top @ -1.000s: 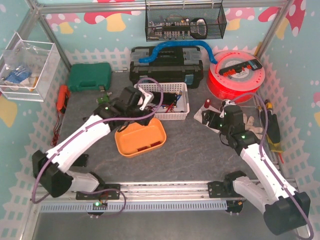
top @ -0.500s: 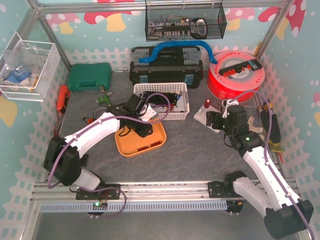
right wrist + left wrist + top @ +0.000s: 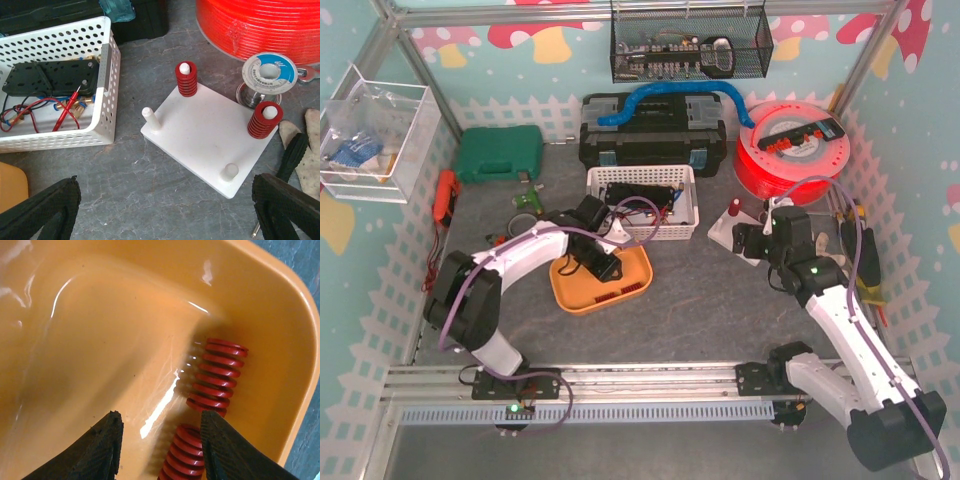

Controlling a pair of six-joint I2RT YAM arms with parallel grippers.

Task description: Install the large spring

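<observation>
Left gripper (image 3: 159,442), jaws spread, hangs in the orange tray (image 3: 90,340) over two loose red springs (image 3: 181,458), the wider probably the large spring (image 3: 217,375). Right gripper (image 3: 165,210), spread and empty, faces the peg board (image 3: 202,127): two pegs (image 3: 184,67) filled, two bare.

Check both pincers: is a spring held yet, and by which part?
Nothing held: left pincer open over red springs in the orange tray; right pincer open by the pegboard.

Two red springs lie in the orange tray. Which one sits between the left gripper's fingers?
The lower spring, cut off at the left wrist view's bottom edge; the upper spring lies wholly beyond the left gripper.
</observation>
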